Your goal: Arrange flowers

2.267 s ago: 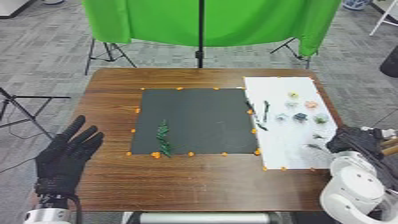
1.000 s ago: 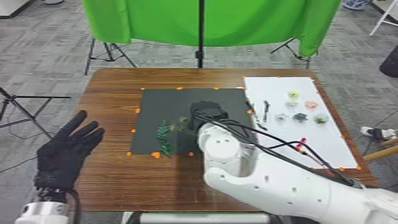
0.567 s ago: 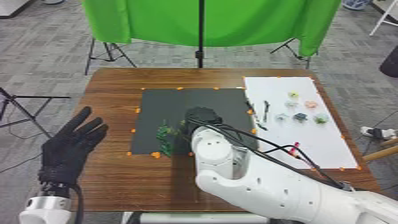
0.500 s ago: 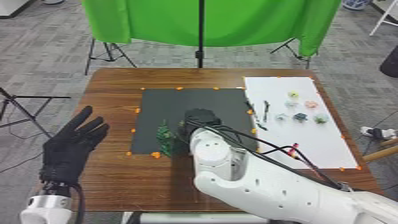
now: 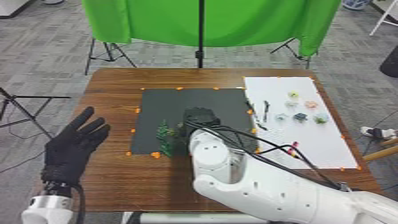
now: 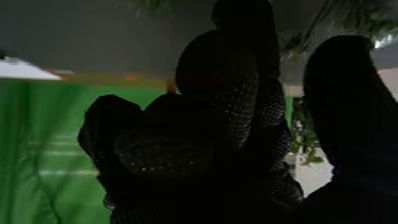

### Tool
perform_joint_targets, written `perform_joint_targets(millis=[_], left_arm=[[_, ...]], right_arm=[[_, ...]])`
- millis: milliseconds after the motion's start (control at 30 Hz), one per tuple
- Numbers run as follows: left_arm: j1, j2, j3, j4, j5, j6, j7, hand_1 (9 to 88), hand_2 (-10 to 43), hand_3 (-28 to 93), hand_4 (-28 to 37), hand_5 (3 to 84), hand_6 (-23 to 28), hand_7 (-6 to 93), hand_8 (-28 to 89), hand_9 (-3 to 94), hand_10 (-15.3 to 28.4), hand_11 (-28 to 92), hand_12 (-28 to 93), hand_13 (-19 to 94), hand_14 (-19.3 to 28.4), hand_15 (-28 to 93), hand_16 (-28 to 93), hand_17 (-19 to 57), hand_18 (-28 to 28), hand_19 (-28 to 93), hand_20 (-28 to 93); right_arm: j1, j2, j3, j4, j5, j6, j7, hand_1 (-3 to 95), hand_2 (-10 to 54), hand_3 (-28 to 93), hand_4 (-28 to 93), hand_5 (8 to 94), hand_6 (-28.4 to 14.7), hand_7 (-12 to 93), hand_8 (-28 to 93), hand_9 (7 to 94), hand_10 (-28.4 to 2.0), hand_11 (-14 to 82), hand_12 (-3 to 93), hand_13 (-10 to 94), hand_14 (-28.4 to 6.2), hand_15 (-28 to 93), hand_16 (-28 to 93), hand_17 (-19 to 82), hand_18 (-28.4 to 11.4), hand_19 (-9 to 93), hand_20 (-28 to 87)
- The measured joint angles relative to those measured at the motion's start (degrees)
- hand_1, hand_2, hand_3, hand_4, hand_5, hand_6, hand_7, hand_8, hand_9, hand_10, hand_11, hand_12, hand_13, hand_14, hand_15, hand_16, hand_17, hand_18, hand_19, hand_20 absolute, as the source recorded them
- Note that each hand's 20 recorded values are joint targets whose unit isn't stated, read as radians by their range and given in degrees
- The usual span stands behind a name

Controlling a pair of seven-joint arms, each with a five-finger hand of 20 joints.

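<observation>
From where I stand, the right hand [image 5: 202, 116] is down over the dark mat [image 5: 182, 100], just to the right of the green stem [image 5: 164, 136]. I can't tell whether it is clamped on a sprig or empty; in the right wrist view there is greenery [image 6: 360, 15] close by it, and more foliage [image 6: 305, 135] nearer the palm. The left hand [image 5: 69, 152] is spread wide, its digits well apart, by the left side of the surface [image 5: 111, 180].

The step looks like building up the greens beside that first stem. I'd bring any sprig in low and lay it flat, its foot leaning toward the stem's foot, so the two read as one spray. Let go only once it touches the mat, then lift straight up: leaves that fine could snag on the glove and drag everything askew. The forearm and its loose cables want watching too, as they could brush the sheet [image 5: 329, 157].

The flowers [image 5: 299, 117] wait on that sheet, with the long stem [image 5: 266, 111] near its left edge. It seems early days to me; I'd settle the greens before placing any bloom.
</observation>
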Motion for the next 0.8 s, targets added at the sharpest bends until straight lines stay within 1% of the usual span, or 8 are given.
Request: perform_joint_targets(millis=[67, 167, 267, 367, 500, 600, 667, 800], left_arm=[[0.58, 0.11, 0.0, -0.03, -0.14, 0.06, 0.5, 22.4, 4.7, 83, -25.6, 38.1, 7.2, 10.4, -10, 35.5, 19.4, 20, 9, 24, 27.1, 43, -8, -10.8, 25.9, 52, 6], [1.56, 0.63, 0.0, -0.05, -0.73, 0.31, 1.75, 22.3, 4.7, 83, -25.6, 38.0, 7.2, 10.6, -10, 35.5, 19.4, 20, 9, 24, 27.1, 43, -8, -10.8, 25.9, 52, 6], [2.24, 1.64, 0.27, -0.04, -1.62, 0.78, 3.6, 22.4, 4.8, 83, -25.7, 38.0, 7.2, 10.6, -10, 35.5, 19.4, 20, 9, 24, 27.1, 43, -8, -10.8, 25.9, 52, 6], [2.41, 2.94, 0.99, 0.05, -2.46, 1.23, 5.31, 22.4, 4.8, 83, -25.8, 38.0, 7.2, 10.6, -10, 35.5, 19.4, 20, 9, 24, 27.0, 43, -8, -10.8, 25.9, 52, 6], [2.5, 4.78, 2.02, 0.09, -3.7, 1.89, 7.18, 22.2, 4.8, 83, -25.8, 37.9, 7.2, 10.7, -10, 35.5, 19.3, 20, 9, 24, 26.9, 43, -8, -10.8, 25.9, 52, 6], [2.75, 5.7, 2.33, 0.09, -4.49, 2.36, 8.01, 22.2, 4.9, 83, -25.9, 37.8, 7.2, 10.7, -10, 35.5, 19.3, 20, 9, 24, 27.0, 43, -8, -10.8, 25.9, 52, 6], [2.91, 6.02, 2.37, 0.09, -4.8, 2.56, 8.39, 22.2, 4.8, 83, -25.9, 37.8, 7.2, 10.7, -10, 35.5, 19.3, 20, 9, 24, 27.0, 43, -8, -10.8, 25.9, 52, 6], [2.98, 6.05, 2.37, 0.09, -4.85, 2.68, 8.51, 22.3, 4.9, 83, -26.0, 37.8, 7.2, 10.7, -10, 35.5, 19.4, 20, 9, 24, 27.1, 43, -8, -10.8, 25.9, 52, 6]], right_arm=[[-0.78, 1.18, 1.52, -2.45, -0.35, 0.74, -0.52, 32.0, -3.8, 67, -24, 93.6, -0.9, 20, -14, 93.7, -11.9, 46.7, 16.6, 89, -9.4, 69, 22, 60, -23.0, 93, 55], [-3.32, 3.79, 6.09, -7.76, -0.47, 4.5, -1.67, 31.6, -3.8, 68, -23, 89.0, -2.4, 15, -12, 93.2, -12.8, 38.1, 18.7, 85, -10.5, 68, 20, 56, -23.0, 93, 49], [-5.52, 7.21, 10.49, -12.37, -0.2, 10.82, -2.2, 31.8, -3.6, 68, -23, 81.4, -4.2, 13, -11, 87.9, -14.5, 34.3, 19.0, 80, -12.0, 67, 19, 50, -23.4, 93, 40], [-6.7, 11.1, 14.46, -14.24, 1.55, 16.08, -2.0, 32.3, -3.9, 69, -22, 75.0, -6.0, 13, -11, 82.6, -15.9, 32.7, 18.0, 76, -13.2, 66, 17, 47, -23.3, 93, 33], [-7.92, 16.43, 19.93, -13.4, 5.73, 18.78, -0.21, 33.0, -4.6, 70, -22, 72.3, -7.5, 12, -11, 79.4, -16.6, 32.6, 17.3, 74, -13.7, 66, 16, 45, -23.3, 93, 30], [-8.08, 20.05, 21.42, -10.65, 6.26, 18.92, 2.07, 33.6, -5.3, 71, -23, 72.0, -8.1, 12, -11, 78.9, -16.6, 32.2, 16.8, 74, -13.7, 66, 15, 45, -23.2, 93, 28], [-7.69, 21.91, 20.82, -8.07, 6.08, 18.91, 3.27, 33.8, -5.6, 71, -23, 71.8, -8.3, 11, -11, 78.7, -16.6, 32.3, 16.8, 74, -13.6, 66, 15, 45, -23.1, 93, 27], [-5.78, 23.67, 17.32, -3.17, 6.17, 17.95, 4.32, 33.7, -6.3, 71, -23, 71.0, -8.7, 11, -11, 78.2, -16.5, 32.5, 17.0, 74, -13.3, 66, 15, 45, -23.1, 93, 28]])
